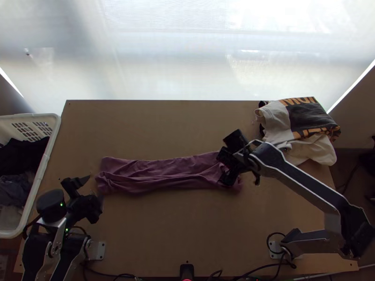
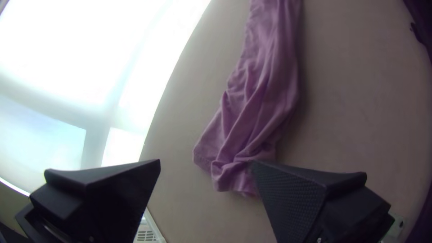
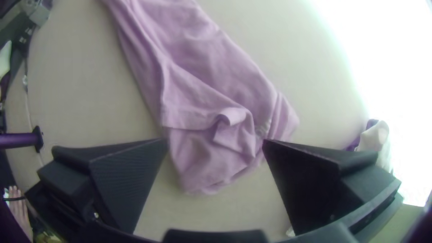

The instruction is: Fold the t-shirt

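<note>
A mauve T-shirt (image 1: 154, 175) of soft, wrinkled cloth lies across the middle of a smooth, light wooden table (image 1: 187, 229), gathered into a long, narrow strip with lengthwise creases. At its end nearer the left arm is the left gripper (image 1: 95, 188), its wide, flat black fingers spread apart; the right gripper (image 1: 226, 167) is over the other end, also spread. The left wrist view shows fine crosshatching on a finger pad (image 2: 294, 198) and a bunched, tucked shirt end. The right wrist view reveals a stitched hem and curled flap. The top view adds a slotted white plastic basket (image 1: 45, 164) holding dark cloth and, at the far right, a pile of printed garments (image 1: 304, 117).
</note>
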